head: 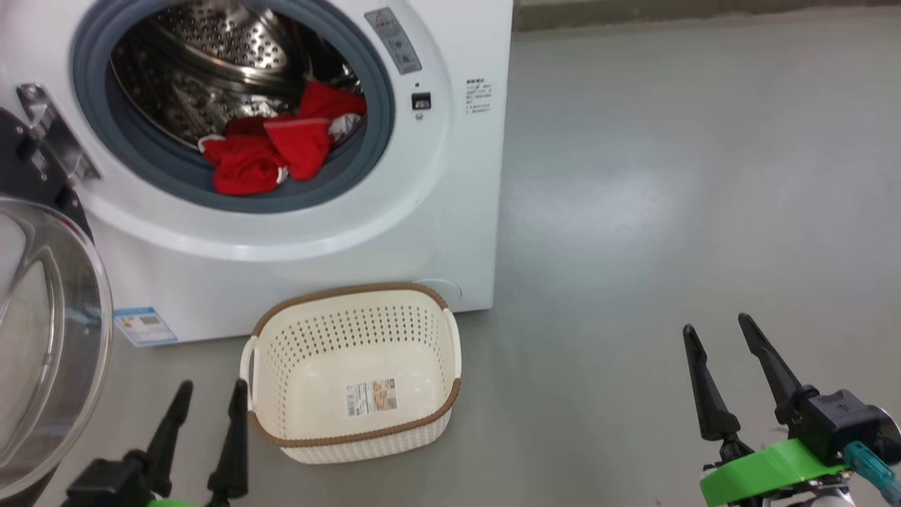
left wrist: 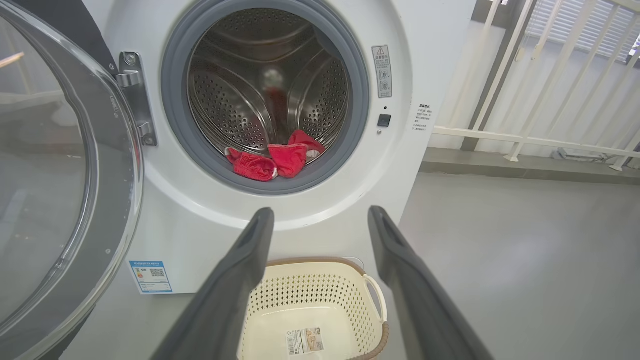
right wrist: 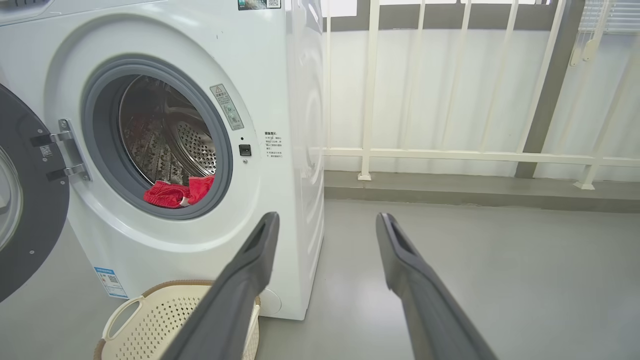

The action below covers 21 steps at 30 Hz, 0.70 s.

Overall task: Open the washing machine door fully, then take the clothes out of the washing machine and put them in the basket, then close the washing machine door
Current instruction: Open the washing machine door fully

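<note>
At the left of the scene, the washing machine door is seen swung out on its hinge, well away from the opening. The first step is judged done or nearly so; whether the door has reached its full travel cannot be told.

Inside the washing machine, the clothes are noted as a red heap with white trim. The heap lies at the near lip of the drum and partly on the grey rubber ring, toward the right of the opening. Two or three pieces are suggested, but the exact count cannot be made out.

The basket is set on the floor just in front of the machine, below the opening. Only a paper label is seen on its bottom, and no garment has been placed in it.

The left gripper is recorded low at the near left, just beside the basket's left handle. Its fingers are spread wide and nothing is held between them. The right gripper is recorded at the near right over bare floor, well apart from machine and basket, likewise spread wide and holding nothing.

Progress is judged at roughly one step of three. The whole unloading remains: the heap is to be reached, lifted over the ring and dropped into the basket. After that the door is to be closed.
</note>
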Tool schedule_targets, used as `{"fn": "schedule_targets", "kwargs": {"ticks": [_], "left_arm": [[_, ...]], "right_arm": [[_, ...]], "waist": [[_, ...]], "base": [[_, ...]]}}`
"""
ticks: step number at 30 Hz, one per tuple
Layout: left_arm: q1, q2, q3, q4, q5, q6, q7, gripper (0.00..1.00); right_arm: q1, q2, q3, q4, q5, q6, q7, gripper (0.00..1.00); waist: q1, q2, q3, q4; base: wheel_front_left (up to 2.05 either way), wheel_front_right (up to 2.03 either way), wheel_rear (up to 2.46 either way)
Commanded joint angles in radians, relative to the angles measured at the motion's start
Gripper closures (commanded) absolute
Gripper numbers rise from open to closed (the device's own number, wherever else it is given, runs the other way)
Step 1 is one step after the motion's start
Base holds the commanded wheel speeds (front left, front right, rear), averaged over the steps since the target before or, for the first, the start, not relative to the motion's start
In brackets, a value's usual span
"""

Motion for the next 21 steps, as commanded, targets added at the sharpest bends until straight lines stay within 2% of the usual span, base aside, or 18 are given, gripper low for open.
{"fn": "schedule_targets", "kwargs": {"ticks": [1,8,21], "left_arm": [[0.005,0.027,0.023,-0.020,0.020,0.000,-0.012,0.00],[0.060,0.044,0.006,-0.024,0.053,0.013,-0.019,0.00],[0.095,0.050,0.023,-0.064,0.043,0.032,-0.026,0.00]], "right_arm": [[0.005,-0.003,0.009,-0.038,-0.010,0.003,-0.006,0.00],[0.060,-0.003,-0.004,-0.076,-0.015,0.003,-0.006,0.00],[0.103,-0.003,-0.015,-0.115,-0.023,0.003,-0.006,0.00]], "waist": [[0.0000,-0.0001,-0.035,-0.018],[0.0000,-0.0001,-0.056,-0.020],[0.0000,-0.0001,-0.055,-0.023]], "base": [[0.00,0.00,0.00],[0.00,0.00,0.00],[0.00,0.00,0.00]]}}
